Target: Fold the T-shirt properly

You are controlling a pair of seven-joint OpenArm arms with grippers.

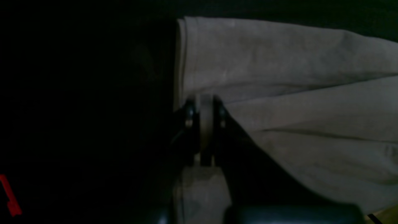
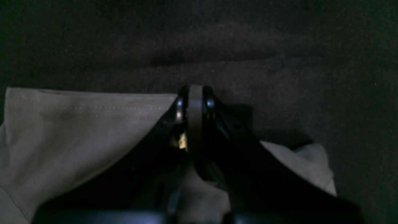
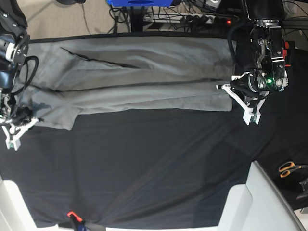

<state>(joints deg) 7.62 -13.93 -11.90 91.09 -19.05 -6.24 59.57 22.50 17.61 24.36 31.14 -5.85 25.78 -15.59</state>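
Observation:
The light-grey T-shirt (image 3: 139, 82) lies stretched in a long band across the far part of the black table cloth (image 3: 144, 163). My left gripper (image 3: 227, 89) is at its right end. The left wrist view shows this gripper (image 1: 205, 107) shut on the edge of the T-shirt (image 1: 279, 77), a strip of fabric pinched between the dark fingers. My right gripper (image 3: 26, 120) is at the shirt's left end. In the right wrist view this gripper (image 2: 195, 93) is shut on the stitched hem of the T-shirt (image 2: 77, 130), low over the cloth.
Orange-handled scissors (image 3: 288, 168) lie at the right edge. White surfaces (image 3: 250, 202) rise at the near right and near left corners. A small red clip (image 3: 72, 214) sits at the cloth's front edge. Cables and a blue object (image 3: 139, 2) are behind the table.

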